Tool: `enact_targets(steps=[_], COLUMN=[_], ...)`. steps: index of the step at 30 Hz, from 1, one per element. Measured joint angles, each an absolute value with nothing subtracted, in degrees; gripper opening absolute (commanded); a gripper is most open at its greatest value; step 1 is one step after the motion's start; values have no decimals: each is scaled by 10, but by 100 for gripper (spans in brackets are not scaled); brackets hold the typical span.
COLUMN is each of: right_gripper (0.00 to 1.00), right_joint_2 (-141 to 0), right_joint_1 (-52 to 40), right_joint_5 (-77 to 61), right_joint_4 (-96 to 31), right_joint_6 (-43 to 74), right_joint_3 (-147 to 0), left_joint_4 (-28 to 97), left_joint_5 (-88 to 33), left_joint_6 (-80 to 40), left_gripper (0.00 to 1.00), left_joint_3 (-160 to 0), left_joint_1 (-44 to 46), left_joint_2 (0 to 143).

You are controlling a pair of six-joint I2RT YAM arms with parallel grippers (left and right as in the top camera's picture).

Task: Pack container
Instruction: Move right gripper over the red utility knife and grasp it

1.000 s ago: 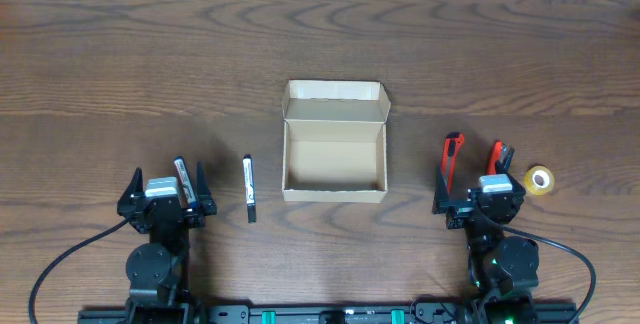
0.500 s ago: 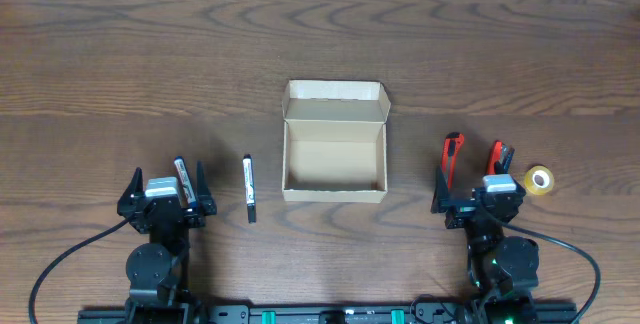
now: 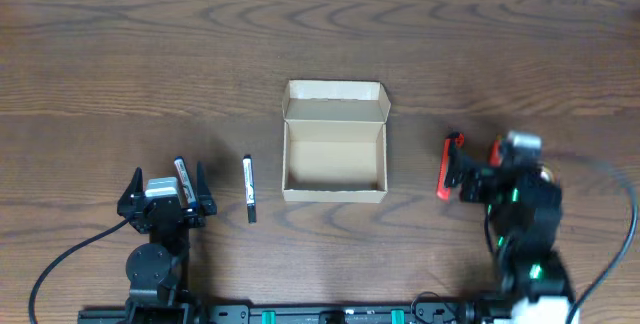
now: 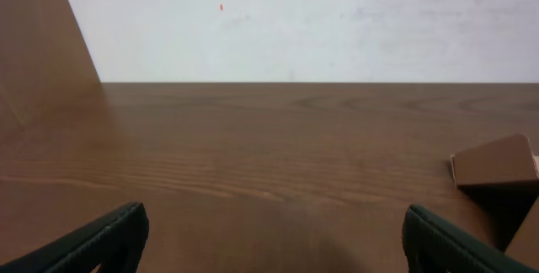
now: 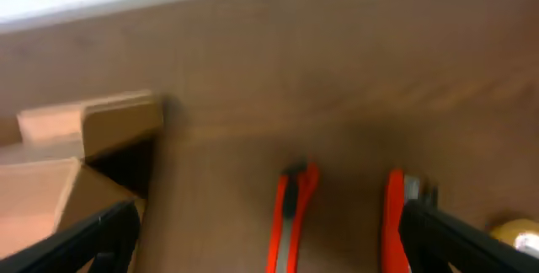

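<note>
Tan cardboard, the container (image 3: 334, 160) is set open and empty at the middle of the worktop (image 3: 150, 54). The right pincer (image 5: 274, 241) is held spread wide, nothing gripped; a red cutter (image 5: 290, 212) is seen just ahead, in line with the gap between its fingers (image 5: 93, 235), long axis pointing away from the robot, and the container lies to its left. The left pincer (image 4: 278, 248), likewise spread and gripping nothing, is parked well apart, so the right arm is judged nearer.

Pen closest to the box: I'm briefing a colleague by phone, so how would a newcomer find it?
Start at the open cardboard box in the centre and look left. The slim black-and-white pen lies by itself, nearest the box; the other pen sits farther left, right at the left gripper.
</note>
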State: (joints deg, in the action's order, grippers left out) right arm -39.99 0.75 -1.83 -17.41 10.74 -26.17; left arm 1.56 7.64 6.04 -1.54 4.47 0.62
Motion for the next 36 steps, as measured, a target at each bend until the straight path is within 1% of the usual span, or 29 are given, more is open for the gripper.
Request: enact_targets(steps=[4, 9, 12, 16, 29, 36], right_gripper=[99, 99, 99, 99, 99, 99], right_joint_2=[-581, -761, -808, -853, -886, -947], right_joint_1=[11, 11, 11, 11, 12, 12], right_joint_5=[-39, -45, -52, -59, -9, 8], right_joint_4=[-351, -579, -611, -636, -637, -615], right_joint_6=[113, 126, 128, 129, 177, 220], right_joint_3=[-447, -652, -685, -691, -691, -688], left_joint_4=[15, 15, 15, 15, 15, 15], left_joint_5=[77, 76, 76, 76, 76, 76], left_joint_6=[61, 61, 61, 61, 61, 61], left_gripper=[95, 95, 95, 95, 95, 95], left_joint_3=[-15, -16, -16, -16, -16, -16], left_joint_1=[43, 43, 43, 43, 43, 43], left_joint_2=[6, 6, 6, 6, 6, 6])
